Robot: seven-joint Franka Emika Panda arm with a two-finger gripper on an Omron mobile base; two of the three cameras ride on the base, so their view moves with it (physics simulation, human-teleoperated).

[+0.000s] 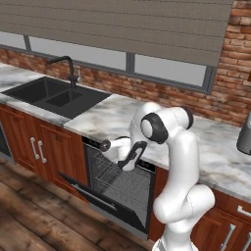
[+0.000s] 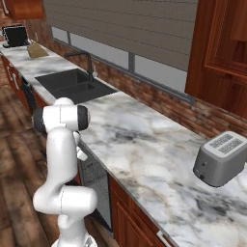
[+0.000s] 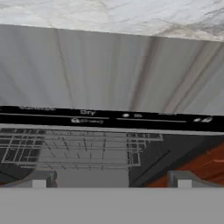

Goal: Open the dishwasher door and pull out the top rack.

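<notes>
The dishwasher door (image 1: 113, 212) is swung down and open under the marble counter, and its grey bar handle (image 1: 94, 195) shows near its outer edge. Inside the opening sits the top rack (image 1: 113, 175), a grey wire grid. In the hand view the top rack (image 3: 70, 148) lies just below the black control strip (image 3: 109, 118). My gripper (image 1: 127, 163) hangs in front of the upper part of the opening, just outside the rack. My gripper (image 3: 111, 179) is open, with its fingertips (image 3: 38, 179) far apart and nothing between them.
A black sink (image 1: 46, 95) with a dark faucet (image 1: 71, 71) lies to the left on the marble counter (image 1: 112, 117). Reddish-brown cabinet doors (image 1: 41, 149) flank the dishwasher. A grey toaster (image 2: 221, 158) stands on the counter to the right. Wooden floor (image 1: 29, 220) lies in front.
</notes>
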